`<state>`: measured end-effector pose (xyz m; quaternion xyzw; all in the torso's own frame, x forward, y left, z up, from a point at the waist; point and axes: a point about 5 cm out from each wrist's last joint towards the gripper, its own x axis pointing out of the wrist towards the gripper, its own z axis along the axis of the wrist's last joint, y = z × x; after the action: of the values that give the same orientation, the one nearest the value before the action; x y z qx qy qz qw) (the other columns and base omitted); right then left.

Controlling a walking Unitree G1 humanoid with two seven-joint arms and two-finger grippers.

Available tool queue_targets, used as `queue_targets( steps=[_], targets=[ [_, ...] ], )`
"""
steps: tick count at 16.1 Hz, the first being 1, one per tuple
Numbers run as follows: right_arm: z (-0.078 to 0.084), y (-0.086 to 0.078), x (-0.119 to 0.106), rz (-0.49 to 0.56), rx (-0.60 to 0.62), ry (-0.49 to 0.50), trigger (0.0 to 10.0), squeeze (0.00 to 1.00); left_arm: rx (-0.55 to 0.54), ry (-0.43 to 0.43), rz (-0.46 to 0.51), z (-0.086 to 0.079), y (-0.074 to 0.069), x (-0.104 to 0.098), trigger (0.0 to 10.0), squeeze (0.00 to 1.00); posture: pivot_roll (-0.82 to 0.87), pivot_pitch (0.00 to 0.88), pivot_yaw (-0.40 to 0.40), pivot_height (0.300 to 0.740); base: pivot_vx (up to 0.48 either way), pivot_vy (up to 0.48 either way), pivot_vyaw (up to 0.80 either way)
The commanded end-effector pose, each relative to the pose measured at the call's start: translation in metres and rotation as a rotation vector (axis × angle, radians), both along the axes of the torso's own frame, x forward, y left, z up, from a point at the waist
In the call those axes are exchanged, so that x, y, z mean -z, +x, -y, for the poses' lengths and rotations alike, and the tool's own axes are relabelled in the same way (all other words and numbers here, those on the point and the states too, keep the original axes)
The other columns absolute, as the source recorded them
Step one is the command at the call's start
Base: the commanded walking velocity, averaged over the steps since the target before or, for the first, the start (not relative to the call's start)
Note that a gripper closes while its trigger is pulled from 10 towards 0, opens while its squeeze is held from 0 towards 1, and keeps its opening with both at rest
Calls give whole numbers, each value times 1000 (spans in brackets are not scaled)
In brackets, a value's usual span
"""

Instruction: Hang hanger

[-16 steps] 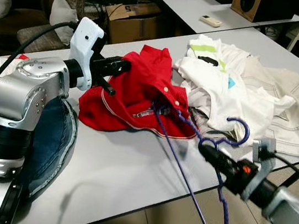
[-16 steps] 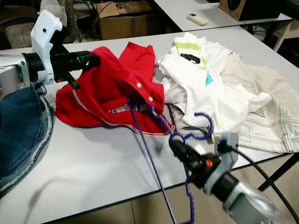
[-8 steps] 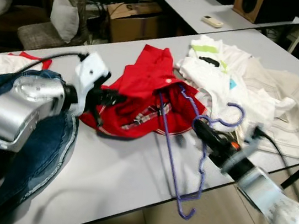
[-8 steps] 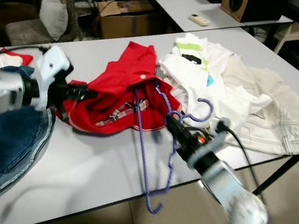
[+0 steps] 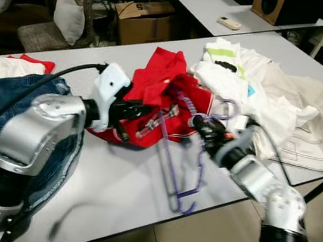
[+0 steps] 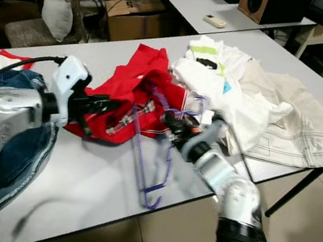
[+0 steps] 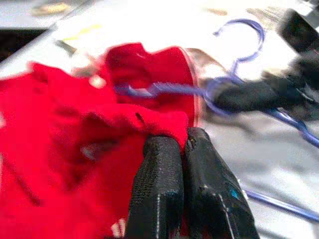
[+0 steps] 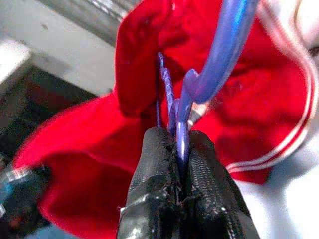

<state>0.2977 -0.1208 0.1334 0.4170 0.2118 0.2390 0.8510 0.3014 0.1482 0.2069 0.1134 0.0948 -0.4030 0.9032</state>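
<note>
Hanger [image 5: 183,160], purple wire, over the grey table [image 5: 134,183]: its neck is clamped between the closed fingers of the right gripper [image 8: 178,144], its hook [image 7: 239,45] points toward the white clothes [image 5: 255,98], one shoulder reaches into the red shirt [image 5: 159,90], and the lower bar is just short of the table's front edge. Left gripper [image 7: 180,144], fingers pressed together, pinches a fold of the red shirt at its near edge. Blue jeans [image 5: 9,93] lie at the table's left end beside the left arm; beige trousers [image 5: 312,118] lie at the right end
</note>
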Motion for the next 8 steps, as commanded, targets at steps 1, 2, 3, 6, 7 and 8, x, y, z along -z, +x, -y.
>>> queue_targets(
  steps=[1,2,3,6,7,8],
  targets=[
    [-2,-2,0,-13,-13,-42,10000,0,-74,10,81,-9,7,-13,0,0,11,0,67,740,0,0,0],
    [0,-6,0,-18,-17,-56,10000,0,-135,18,141,-15,13,-20,0,0,14,0,66,740,0,0,0],
    [4,-9,-1,-22,-8,-57,10000,0,-158,16,179,-19,15,-28,0,0,15,0,68,740,0,0,0],
    [18,-20,-2,-27,17,-78,10000,0,-150,35,233,-25,13,-36,0,0,11,0,68,740,0,0,0],
    [21,-23,-4,-18,20,-72,10000,0,-139,44,234,-27,12,-36,0,0,7,0,70,740,0,0,0],
    [23,-23,-8,0,40,-63,10000,0,-99,54,223,-27,9,-35,0,0,3,0,74,740,0,0,0]
  ],
)
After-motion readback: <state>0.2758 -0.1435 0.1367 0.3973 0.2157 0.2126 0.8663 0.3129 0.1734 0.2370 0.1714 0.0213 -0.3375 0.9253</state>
